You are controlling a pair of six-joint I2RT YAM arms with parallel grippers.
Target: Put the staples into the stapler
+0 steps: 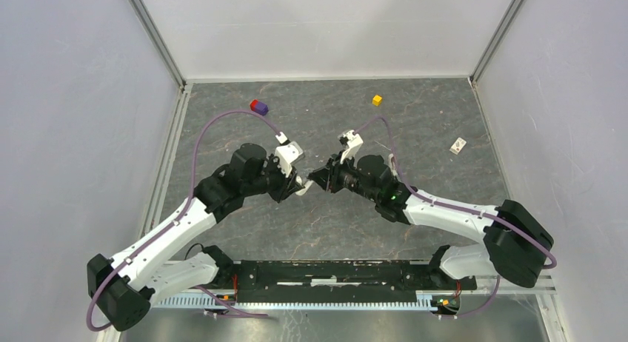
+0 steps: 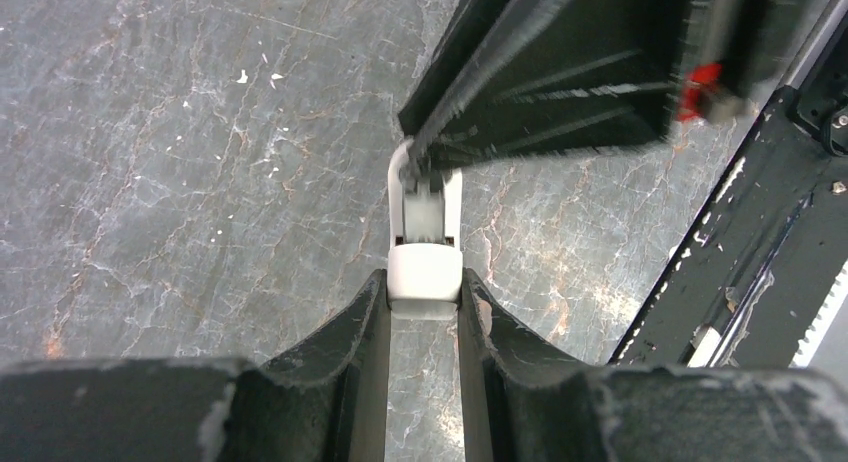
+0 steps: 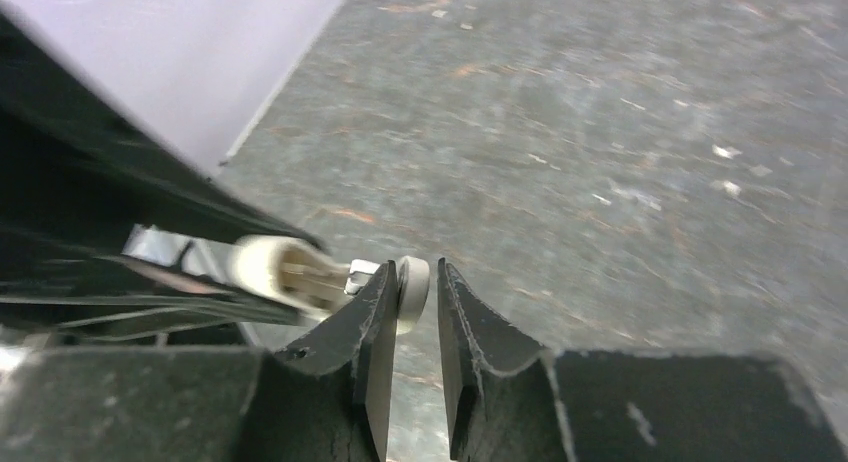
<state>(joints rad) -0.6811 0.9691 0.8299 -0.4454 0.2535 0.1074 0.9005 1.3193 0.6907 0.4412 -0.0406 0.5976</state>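
Over grey marbled tabletop, held white mini stapler aloft, clamped at hinge end in left gripper, evidently to steady it, with right gripper jaws narrow around its far tip, one finger touching, other apart, likely positioned to lever it open for staples.
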